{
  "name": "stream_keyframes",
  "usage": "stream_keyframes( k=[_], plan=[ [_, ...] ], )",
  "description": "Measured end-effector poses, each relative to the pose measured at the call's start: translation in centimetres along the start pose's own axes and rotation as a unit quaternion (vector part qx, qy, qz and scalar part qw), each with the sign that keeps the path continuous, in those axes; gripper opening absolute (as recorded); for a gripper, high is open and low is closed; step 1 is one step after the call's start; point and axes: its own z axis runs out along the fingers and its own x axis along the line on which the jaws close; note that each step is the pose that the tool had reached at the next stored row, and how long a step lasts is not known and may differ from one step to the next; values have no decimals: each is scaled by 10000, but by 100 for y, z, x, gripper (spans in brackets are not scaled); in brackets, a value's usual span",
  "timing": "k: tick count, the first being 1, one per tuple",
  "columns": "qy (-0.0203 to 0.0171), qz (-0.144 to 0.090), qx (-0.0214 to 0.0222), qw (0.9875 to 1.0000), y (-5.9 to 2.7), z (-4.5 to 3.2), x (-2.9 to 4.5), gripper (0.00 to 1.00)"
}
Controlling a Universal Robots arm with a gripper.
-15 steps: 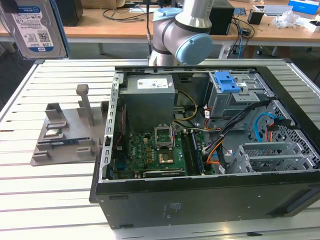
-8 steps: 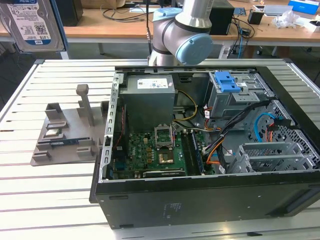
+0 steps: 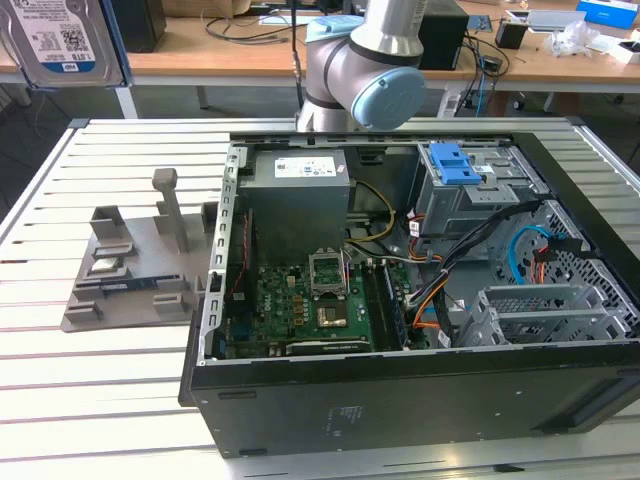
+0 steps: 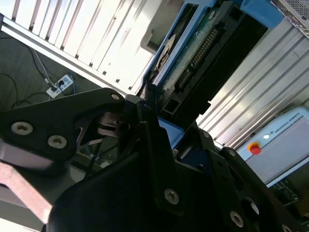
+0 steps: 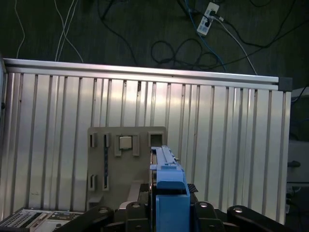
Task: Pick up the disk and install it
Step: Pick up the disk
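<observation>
Gripper [image 5: 170, 212] pinching disk [image 5: 166, 170], disk edge-on in its grasp, above grey holder [image 5: 126, 176]

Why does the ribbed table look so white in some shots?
Glare. In the second wrist view the table slats bleach white behind the dark gripper holding the disk; in the first wrist view they gleam against dark floor; in the exterior view they bleach white at the left and front.

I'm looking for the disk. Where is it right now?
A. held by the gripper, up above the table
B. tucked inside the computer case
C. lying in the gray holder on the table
A: in the first wrist view the disk, blue frame and all, sits clamped in the gripper above the gray holder, and the exterior view shows it lifted off the table.
</observation>
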Motion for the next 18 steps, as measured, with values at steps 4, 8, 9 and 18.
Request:
stream_keyframes(
  k=[4, 8, 9, 18],
  plan=[
    [0, 0, -1, 10000, 4, -115, -2, 37],
    [-21, 1, 1, 10000, 5, -145, -3, 37],
    [-22, 0, 1, 10000, 5, -144, -3, 37],
    [-22, 0, -1, 10000, -134, -149, 38, 37]
  ],
)
